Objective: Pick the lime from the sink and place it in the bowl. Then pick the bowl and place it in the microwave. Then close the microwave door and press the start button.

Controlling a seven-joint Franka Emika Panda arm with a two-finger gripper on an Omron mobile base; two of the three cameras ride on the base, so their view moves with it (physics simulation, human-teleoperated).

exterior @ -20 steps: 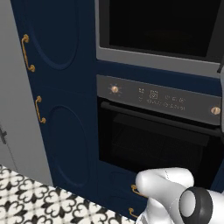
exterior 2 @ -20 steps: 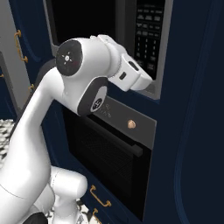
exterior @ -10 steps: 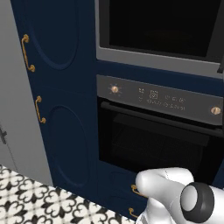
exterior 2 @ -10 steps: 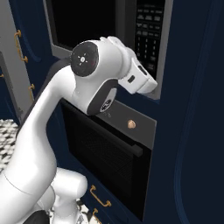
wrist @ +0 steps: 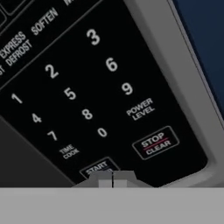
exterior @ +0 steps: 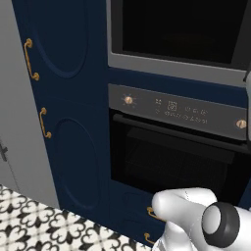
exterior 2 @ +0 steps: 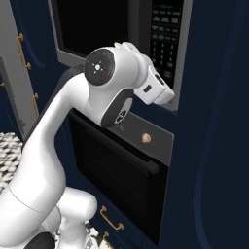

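"What moved?"
"The arm's big joint slid right along the microwave (exterior 2: 121, 29); its door (exterior: 181, 29) is shut."
"And the pincer (wrist: 113, 178)?"
"Pinched together, right at the START button (wrist: 97, 168). I think the press comes next."

dim, even, rendered light with no clear source. dark blue cabinets (exterior: 73, 147) and black oven glass (exterior: 176, 166) nearly without glare. soft sheen on the white arm (exterior 2: 58, 146). faint shadows only. keypad (wrist: 87, 96) slightly soft and blurred up close, tilted; no edge distortion.
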